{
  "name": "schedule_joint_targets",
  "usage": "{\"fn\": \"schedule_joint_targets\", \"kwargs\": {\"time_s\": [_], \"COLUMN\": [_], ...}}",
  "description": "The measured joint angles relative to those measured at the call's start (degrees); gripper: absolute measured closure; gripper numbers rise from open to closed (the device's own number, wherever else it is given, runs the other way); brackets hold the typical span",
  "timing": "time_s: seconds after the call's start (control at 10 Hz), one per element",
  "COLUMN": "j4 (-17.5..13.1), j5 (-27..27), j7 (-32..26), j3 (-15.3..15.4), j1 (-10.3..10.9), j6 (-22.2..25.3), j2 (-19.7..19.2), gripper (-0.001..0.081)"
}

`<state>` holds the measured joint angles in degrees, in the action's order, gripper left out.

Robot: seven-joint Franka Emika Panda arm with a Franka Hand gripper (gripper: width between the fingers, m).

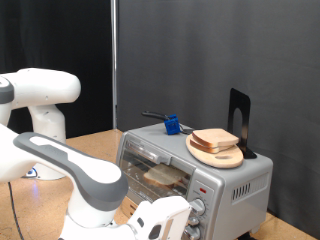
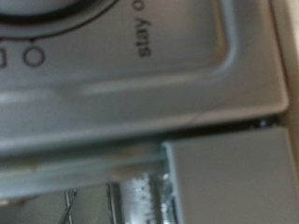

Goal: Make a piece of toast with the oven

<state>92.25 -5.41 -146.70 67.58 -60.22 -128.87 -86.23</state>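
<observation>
The silver-grey oven (image 1: pixel 200 170) stands on the table at the exterior view's right. A slice of toast (image 1: pixel 163 177) lies on the rack inside, seen through the glass front. Two stacked slices of pale bread (image 1: pixel 215 139) lie on a round wooden plate (image 1: pixel 222 157) on top of the oven. My gripper (image 1: pixel 172 214) is at the exterior view's bottom, right up against the oven's knobs (image 1: pixel 199 207). Its fingers are hidden. The wrist view shows the oven's control panel (image 2: pixel 140 75) very close, with the rim of a dial (image 2: pixel 56 11) and the words "stay on".
A small blue object (image 1: pixel 172 125) with a dark handle and a black upright stand (image 1: pixel 240 118) sit on the oven's top. The robot's white base (image 1: pixel 45 110) is at the exterior view's left. A black curtain hangs behind.
</observation>
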Motion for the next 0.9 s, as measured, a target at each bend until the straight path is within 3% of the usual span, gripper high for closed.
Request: {"fn": "schedule_joint_targets", "kwargs": {"time_s": [0.2,0.3,0.4,0.9], "j4": [0.00,0.00,0.00,0.01], "j5": [-1.61,-1.88,-2.06,-3.41], "j7": [0.00,0.00,0.00,0.22], "j3": [0.50,0.45,0.43,0.18], "j1": [-0.07,-0.09,-0.11,-0.20], "j6": [0.46,0.55,0.59,0.73], "j2": [0.02,0.02,0.02,0.02], "gripper": [0.0533,0.0533,0.0607,0.0607]}}
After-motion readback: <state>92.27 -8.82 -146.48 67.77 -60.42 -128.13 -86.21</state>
